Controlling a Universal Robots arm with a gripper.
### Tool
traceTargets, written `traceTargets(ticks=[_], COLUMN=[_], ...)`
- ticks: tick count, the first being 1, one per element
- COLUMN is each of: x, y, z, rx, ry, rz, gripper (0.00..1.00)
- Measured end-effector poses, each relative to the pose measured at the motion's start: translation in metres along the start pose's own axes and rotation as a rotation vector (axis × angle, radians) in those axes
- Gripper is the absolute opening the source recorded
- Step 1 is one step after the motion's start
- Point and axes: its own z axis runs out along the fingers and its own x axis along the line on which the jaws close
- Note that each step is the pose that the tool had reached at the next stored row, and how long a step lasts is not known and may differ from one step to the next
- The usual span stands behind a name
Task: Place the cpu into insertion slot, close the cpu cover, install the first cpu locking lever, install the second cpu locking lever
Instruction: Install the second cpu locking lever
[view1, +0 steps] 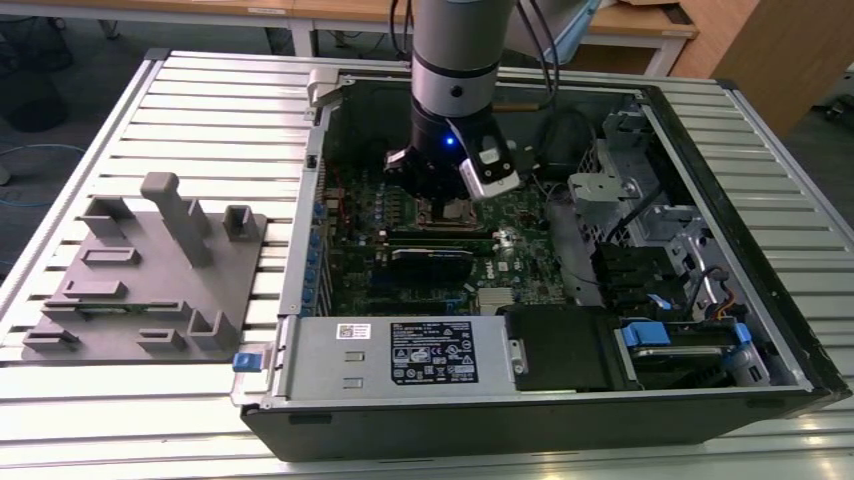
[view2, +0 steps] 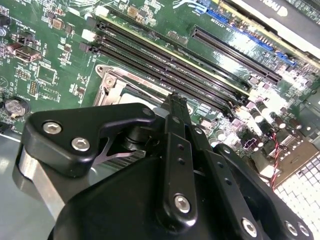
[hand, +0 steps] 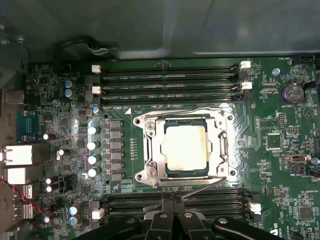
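In the first wrist view the cpu (hand: 186, 149) lies flat in the insertion slot, its dull silver top showing through the window of the cpu cover (hand: 150, 150). The cover lies down flat over it. One locking lever (hand: 182, 111) runs along the socket's edge beside the memory slots. A second thin lever rod (hand: 200, 187) slants away from the opposite edge, close to my gripper (hand: 172, 201). The fingers are shut together, with nothing seen between them. In the second wrist view the gripper (view2: 175, 100) hovers just off the socket's silver rim (view2: 112, 85). The exterior view has the gripper (view1: 447, 200) low over the socket.
Long black memory slots (hand: 170, 82) flank the socket on two sides, and a row of capacitors (hand: 92, 145) stands beside it. The open computer case holds a power supply (view1: 427, 350) and drive bays (view1: 667, 260). A grey fixture block (view1: 147, 270) sits on the exterior view's left.
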Motion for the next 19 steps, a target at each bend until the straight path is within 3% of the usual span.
traceTargets(ticks=[7, 12, 19], x=[0.0008, 0.007, 0.0109], y=[-0.0002, -0.0007, -0.0015], z=[0.0024, 0.0048, 0.0158], rx=[0.0003, 0.0004, 0.0004], ry=[0.0001, 0.0002, 0.0001], rz=[0.0, 0.0, 0.0], gripper=[0.11, 0.11, 0.11])
